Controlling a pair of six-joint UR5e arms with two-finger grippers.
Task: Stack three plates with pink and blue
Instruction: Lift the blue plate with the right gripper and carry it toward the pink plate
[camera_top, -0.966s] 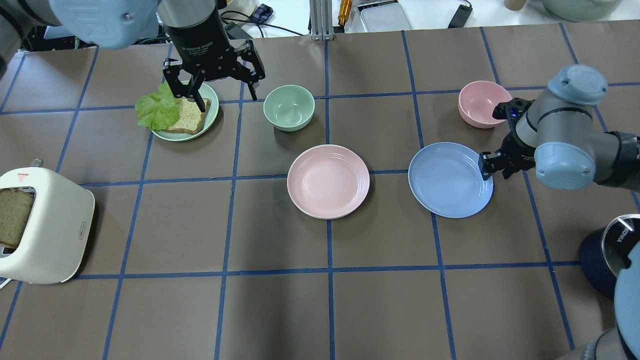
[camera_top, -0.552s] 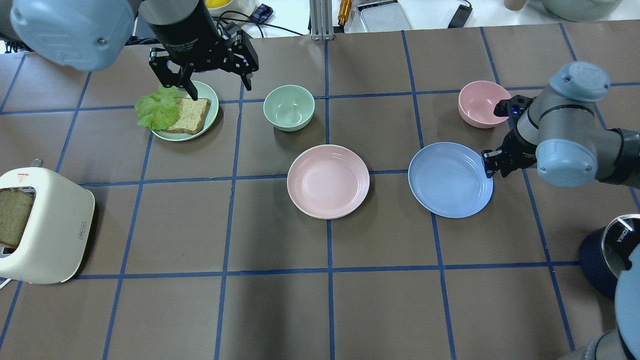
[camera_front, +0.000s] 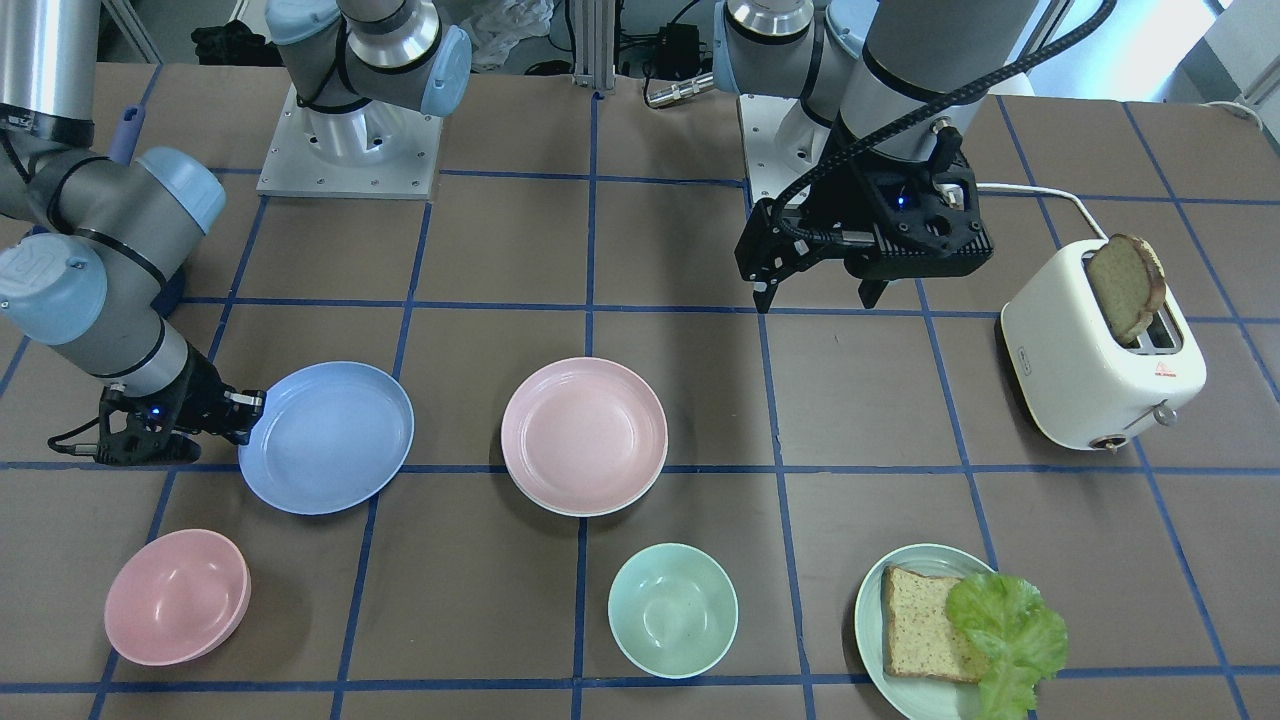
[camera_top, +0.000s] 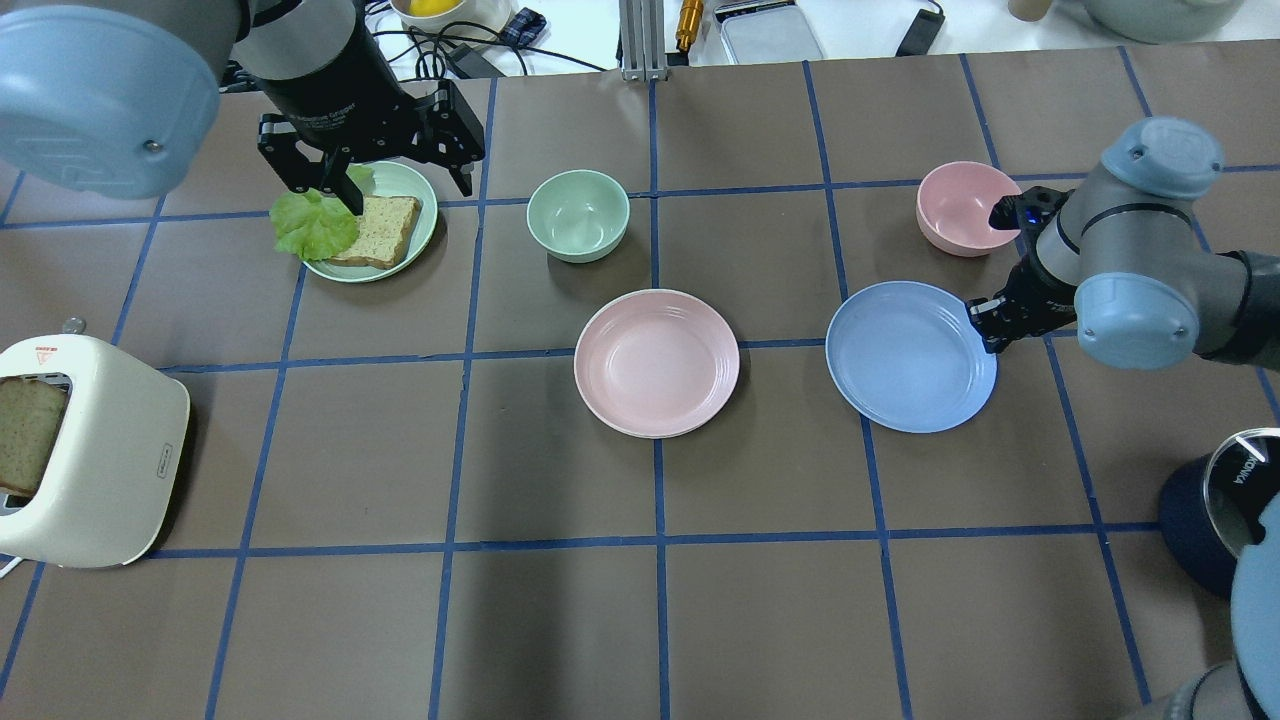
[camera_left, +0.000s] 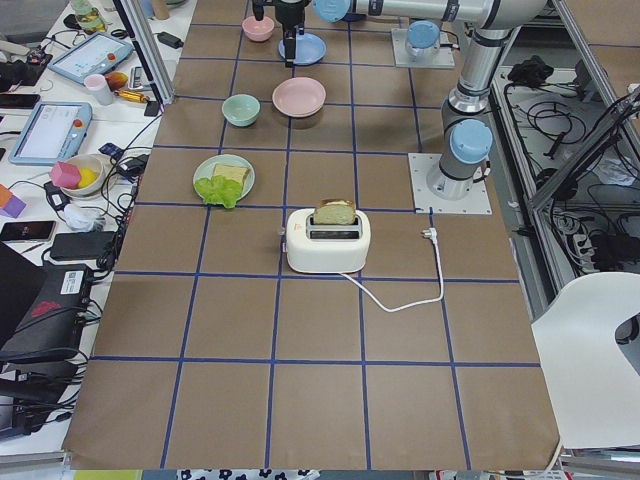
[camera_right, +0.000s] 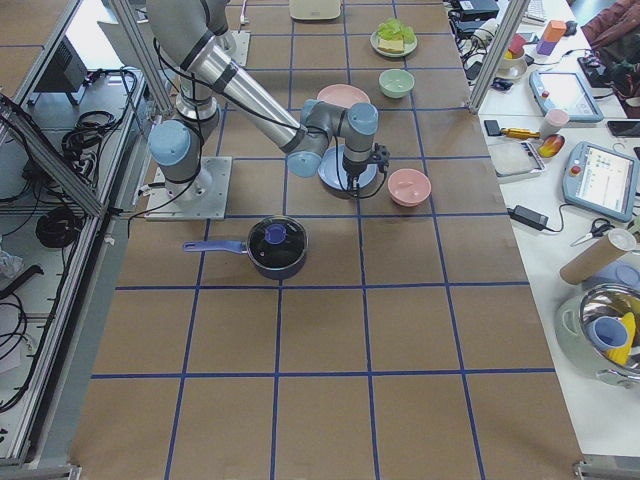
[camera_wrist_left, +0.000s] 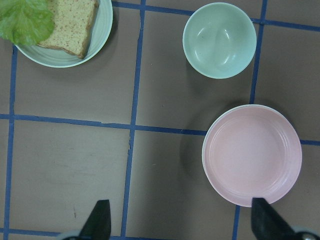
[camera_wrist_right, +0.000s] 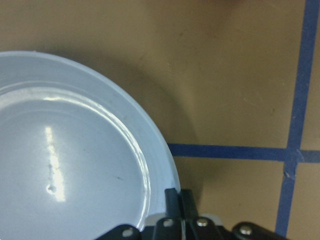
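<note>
The pale pink plate (camera_top: 656, 362) lies in the table's middle. The light blue plate (camera_top: 908, 357) lies to its right, its right side raised a little. My right gripper (camera_top: 985, 325) is shut on the blue plate's right rim; the right wrist view shows the fingers (camera_wrist_right: 175, 200) closed over the rim of the plate (camera_wrist_right: 75, 150). My left gripper (camera_top: 405, 195) is open and empty, high above the table, with the pink plate (camera_wrist_left: 252, 155) off to its right.
A pale green plate with bread and lettuce (camera_top: 370, 225) is at the far left, a mint bowl (camera_top: 578, 215) beside it, a pink bowl (camera_top: 955, 208) behind the blue plate. A toaster with bread (camera_top: 90, 450) stands at left, a dark pot (camera_right: 275, 245) at near right.
My left gripper has moved left and up in the overhead view, still open. The right gripper has moved slightly, and the blue plate has shifted a little to the right with it.
</note>
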